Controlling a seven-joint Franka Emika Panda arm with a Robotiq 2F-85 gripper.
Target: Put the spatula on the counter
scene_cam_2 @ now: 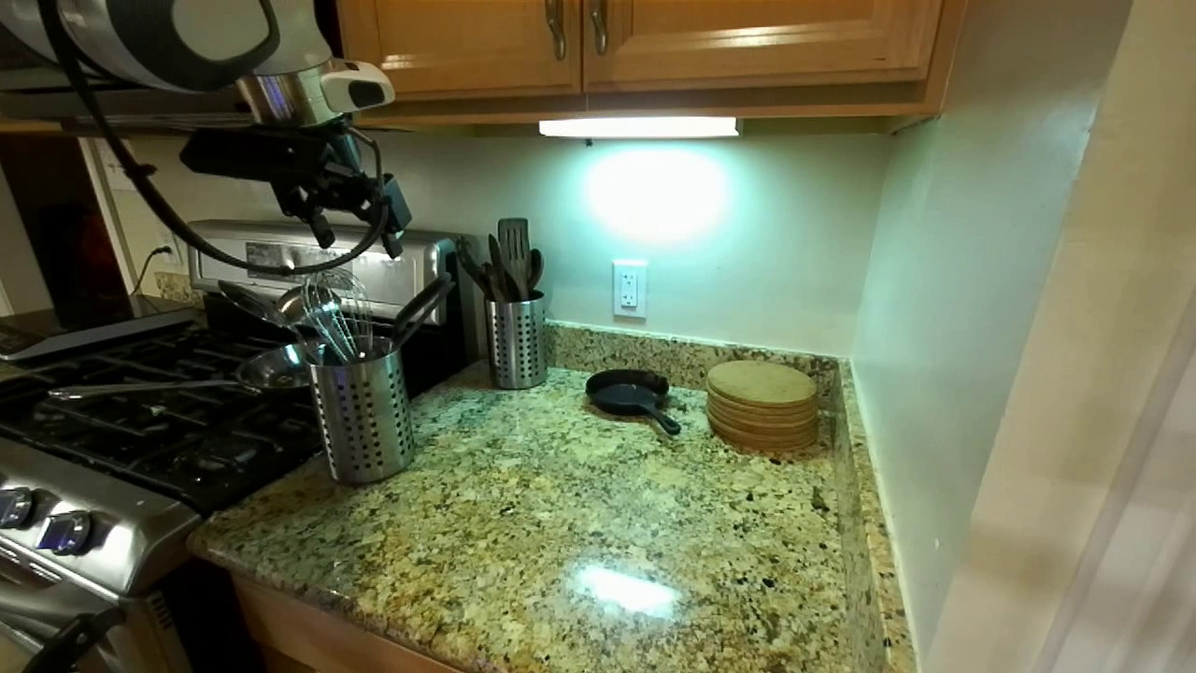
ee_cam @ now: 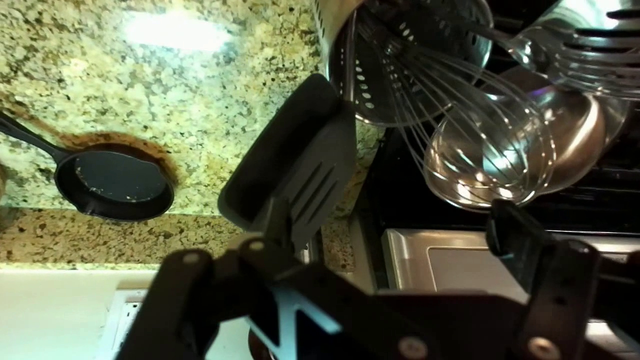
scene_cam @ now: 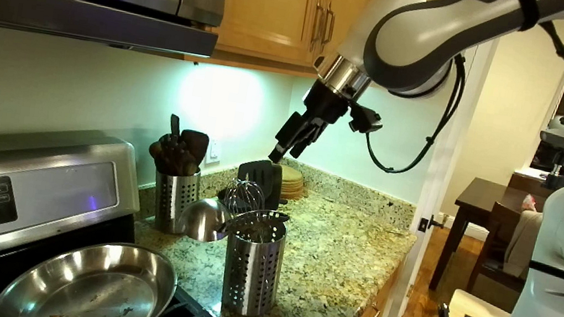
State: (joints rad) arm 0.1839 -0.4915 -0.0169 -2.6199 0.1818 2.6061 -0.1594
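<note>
Two black spatula heads, one slotted [scene_cam: 256, 172] and one solid [scene_cam: 275, 188], rise from the perforated steel holder [scene_cam: 252, 274]. I cannot tell which is the task's spatula. In an exterior view they show nearly edge-on [scene_cam_2: 422, 310]; in the wrist view the slotted head [ee_cam: 320, 175] overlaps the solid one [ee_cam: 280, 155]. The handles are mostly hidden in the holder. The holder stands on the speckled granite counter [scene_cam_2: 561, 523] beside the stove. My gripper [scene_cam: 285, 154] is open and empty above the utensils. In the wrist view, one finger of the gripper [ee_cam: 392, 220] overlaps the slotted head; contact cannot be told.
A whisk [scene_cam_2: 336, 318] and ladle [scene_cam: 205, 220] share the holder. Another steel holder [scene_cam_2: 517, 341] with dark utensils stands at the wall. A small black pan [scene_cam_2: 628, 393] and stacked round boards [scene_cam_2: 761, 407] sit on the counter. A steel pan [scene_cam: 89, 286] rests on the stove.
</note>
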